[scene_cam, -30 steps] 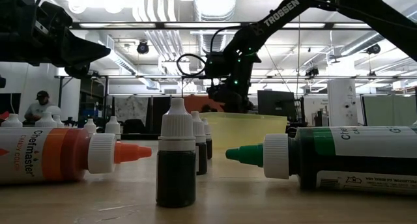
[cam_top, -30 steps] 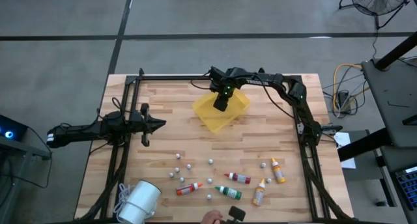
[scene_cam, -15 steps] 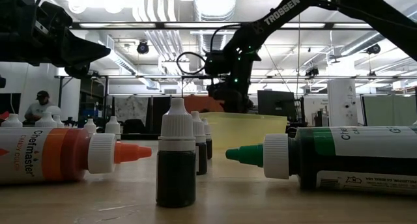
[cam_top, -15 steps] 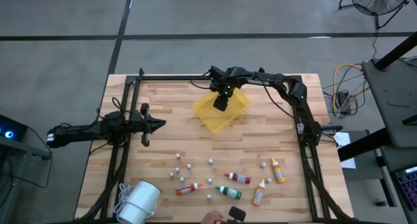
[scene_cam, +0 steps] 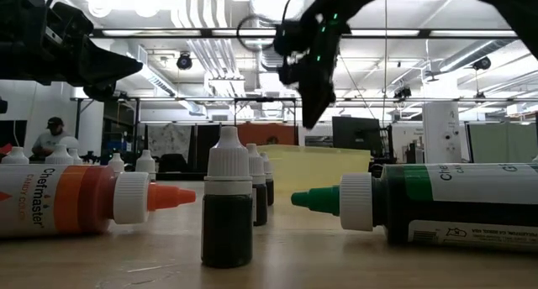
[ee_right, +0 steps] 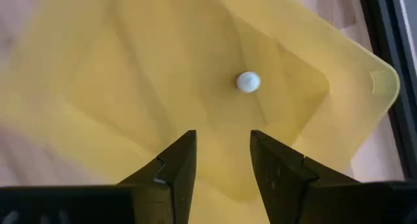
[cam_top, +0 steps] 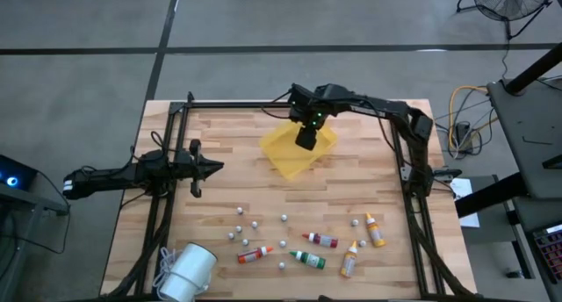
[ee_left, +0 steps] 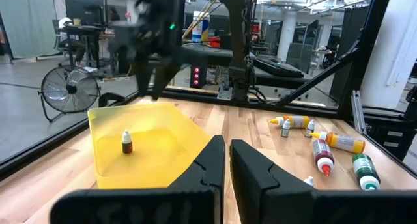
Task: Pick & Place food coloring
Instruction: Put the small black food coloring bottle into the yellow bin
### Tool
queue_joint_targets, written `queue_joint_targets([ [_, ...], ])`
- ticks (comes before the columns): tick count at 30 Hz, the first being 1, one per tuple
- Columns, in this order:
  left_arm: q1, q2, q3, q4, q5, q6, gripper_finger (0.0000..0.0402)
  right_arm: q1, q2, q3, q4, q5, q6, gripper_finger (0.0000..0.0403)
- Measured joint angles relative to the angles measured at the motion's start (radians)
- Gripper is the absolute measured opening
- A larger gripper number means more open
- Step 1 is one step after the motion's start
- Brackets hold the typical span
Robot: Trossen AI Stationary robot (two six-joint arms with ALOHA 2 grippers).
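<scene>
My right gripper [cam_top: 306,142] hangs open above the yellow tray [cam_top: 283,157], fingers pointing down and nothing between them [ee_right: 223,142]. A tiny dark bottle with a white cap [ee_left: 127,142] stands upright on the tray floor; in the right wrist view only its cap [ee_right: 247,82] shows. Several food coloring bottles lie on their sides near the table's front right: a red one [cam_top: 256,254], a green one [cam_top: 309,260], another red one [cam_top: 322,240], a yellow one [cam_top: 349,260] and an orange one [cam_top: 374,230]. My left gripper [cam_top: 215,168] waits shut and level at the table's left.
Several small white-capped bottles [cam_top: 239,212] stand scattered on the wood in front of the tray. A white cylindrical object [cam_top: 187,271] sits at the near left corner. A black frame [cam_top: 176,118] runs along the table's edges. Bare wood lies between the tray and the bottles.
My right gripper has risen straight out of the yellow tray and drifted a little toward the table's right edge. The small white-capped bottle stays standing in the tray.
</scene>
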Motion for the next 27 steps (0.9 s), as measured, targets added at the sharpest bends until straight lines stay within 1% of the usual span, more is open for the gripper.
queue_joint_targets([
  [5,0.0,0.0,0.0,0.0,0.0,0.0,0.0,0.07,-0.089,-0.001,-0.029,0.0,-0.003,0.0135],
  [10,0.0,0.0,0.0,0.0,0.0,0.0,0.0,0.131,-0.144,-0.002,-0.04,-0.002,0.011,0.0135],
  [17,0.001,0.0,0.0,0.0,0.0,0.0,0.0,0.195,-0.163,-0.002,-0.049,-0.002,0.058,0.0135],
  [23,0.001,0.0,0.0,0.0,0.0,0.0,0.0,0.241,-0.163,-0.003,-0.052,0.001,0.061,0.0135],
  [27,0.001,0.0,0.0,0.0,0.0,0.0,0.0,0.296,-0.181,-0.003,-0.085,0.0,0.042,0.0135],
])
